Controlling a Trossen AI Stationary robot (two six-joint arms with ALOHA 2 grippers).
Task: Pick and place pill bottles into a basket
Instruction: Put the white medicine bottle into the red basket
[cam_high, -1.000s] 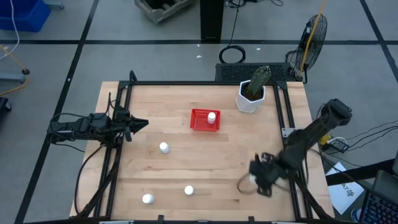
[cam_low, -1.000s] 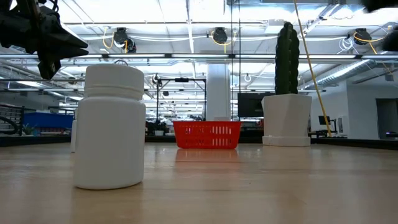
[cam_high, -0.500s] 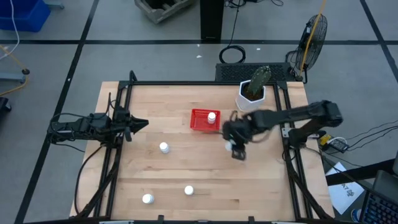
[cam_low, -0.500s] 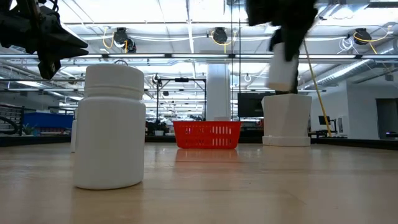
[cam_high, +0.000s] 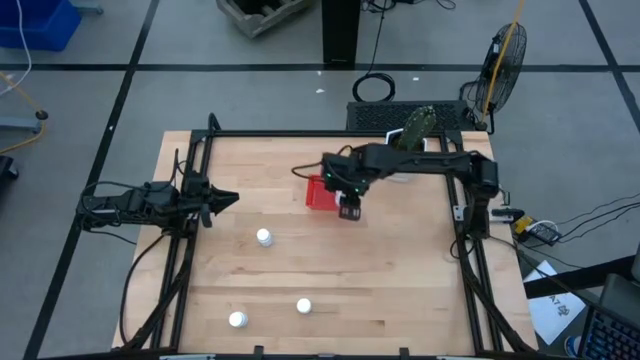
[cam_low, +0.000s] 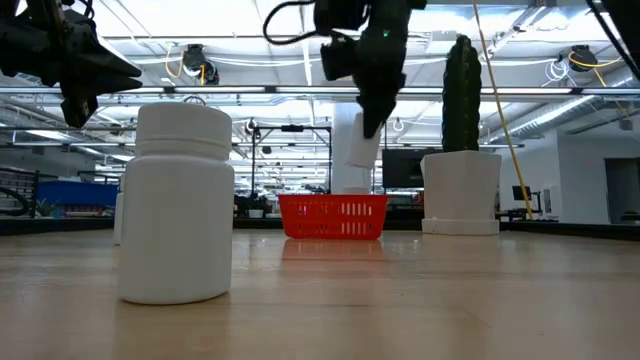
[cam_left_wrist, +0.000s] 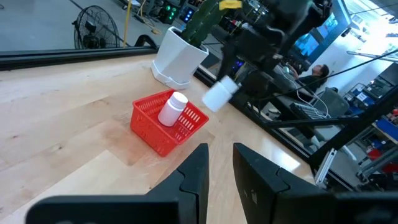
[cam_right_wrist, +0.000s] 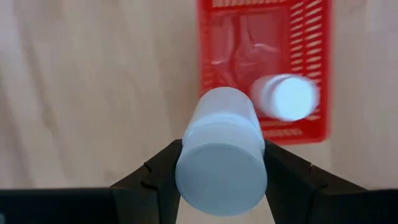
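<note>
My right gripper (cam_high: 348, 207) is shut on a white pill bottle (cam_right_wrist: 221, 149), high above the table at the near right corner of the red basket (cam_high: 320, 192). In the low view the bottle (cam_low: 357, 150) hangs above the basket (cam_low: 333, 216). One pill bottle (cam_right_wrist: 286, 96) lies inside the basket. Three pill bottles stand on the table: one at the middle left (cam_high: 264, 238) and two near the front edge (cam_high: 303, 306) (cam_high: 237, 320). My left gripper (cam_high: 225, 198) waits at the table's left side, its fingers close together and empty. My right gripper pinches the bottle's round side wall (cam_right_wrist: 186, 155) between its two fingers (cam_right_wrist: 163, 171), one on each side. The fingers come from above, pointing down. The bottle hangs below them (cam_low: 357, 150), roughly upright and lifted clear of the table and basket.
A white planter with a cactus (cam_high: 405, 150) stands at the far right, just behind my right arm. A black frame (cam_high: 330, 133) runs along the table's far and side edges. Bare wood lies between the basket and the front bottles.
My right gripper has risen from the table's near right area with the bottle and swung toward the far edge and left, ending over the basket's right side. The bottle is now lifted clear, high above the table.
</note>
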